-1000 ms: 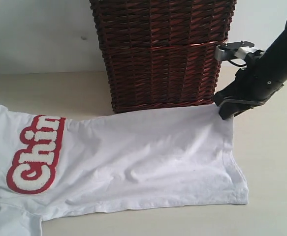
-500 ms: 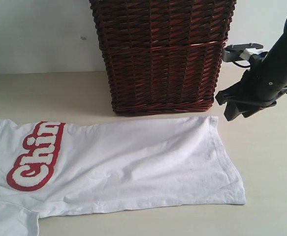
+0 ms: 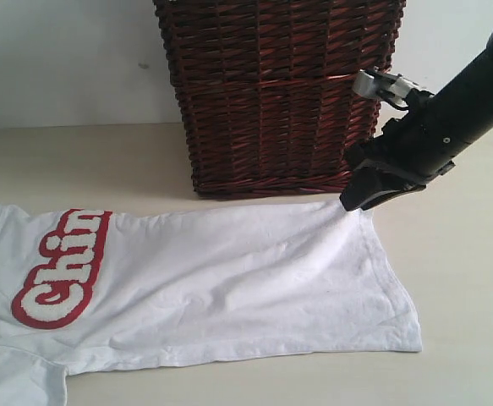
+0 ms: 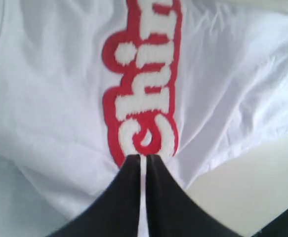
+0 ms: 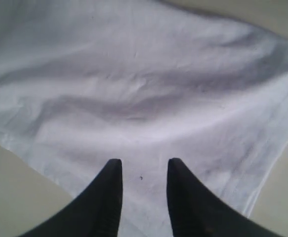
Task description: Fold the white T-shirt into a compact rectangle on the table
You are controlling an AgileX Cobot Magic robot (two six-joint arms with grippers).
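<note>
We are aiming the right hand [image 5: 144, 165], fingers apart, to pinch cleanly the hem corner of the soft white red-lettered cotton T-shirt [image 3: 229, 279].

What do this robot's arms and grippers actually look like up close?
The right arm is a thick matte black tube with a small silvery bracket near its wrist. The right gripper and left gripper look alike: two smooth black fingers each, broad at the base, tapering to narrow tips. No markings show. The left arm itself is out of view.
</note>
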